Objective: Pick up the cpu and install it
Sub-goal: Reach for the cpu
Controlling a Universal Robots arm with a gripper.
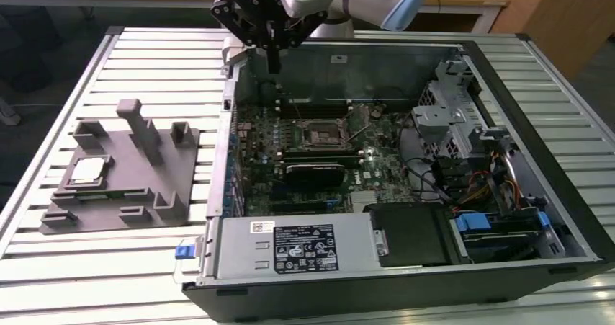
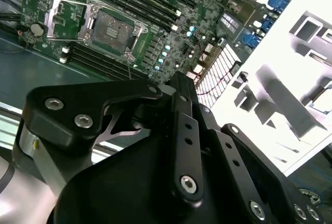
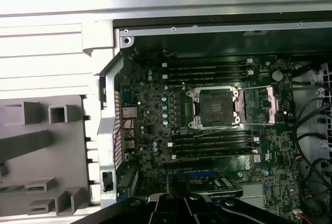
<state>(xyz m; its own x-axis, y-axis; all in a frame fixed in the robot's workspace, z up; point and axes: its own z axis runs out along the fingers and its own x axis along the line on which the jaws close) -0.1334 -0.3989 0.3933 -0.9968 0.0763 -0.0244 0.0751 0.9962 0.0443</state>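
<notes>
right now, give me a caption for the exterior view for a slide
Gripper poised above the open computer case; the cpu lies on the grey tray at the exterior view's left, and the motherboard socket is open.

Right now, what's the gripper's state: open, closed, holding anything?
Gripper: closed, holding nothing; the cpu lies on the grey tray.

My gripper (image 1: 274, 60) is matt black, metal or hard plastic, I can't be sure which, studded with bright steel screw heads. The cpu (image 1: 86, 171) has a silvery metal top with a soft sheen. The tray (image 1: 140, 177) is matt grey moulded plastic. The table (image 1: 125, 58) is pale, ribbed metal. The computer case (image 1: 384, 69) is dull grey sheet metal. Its motherboard (image 3: 150, 130) is glossy green, with a shiny metal socket frame (image 3: 237, 105).
</notes>
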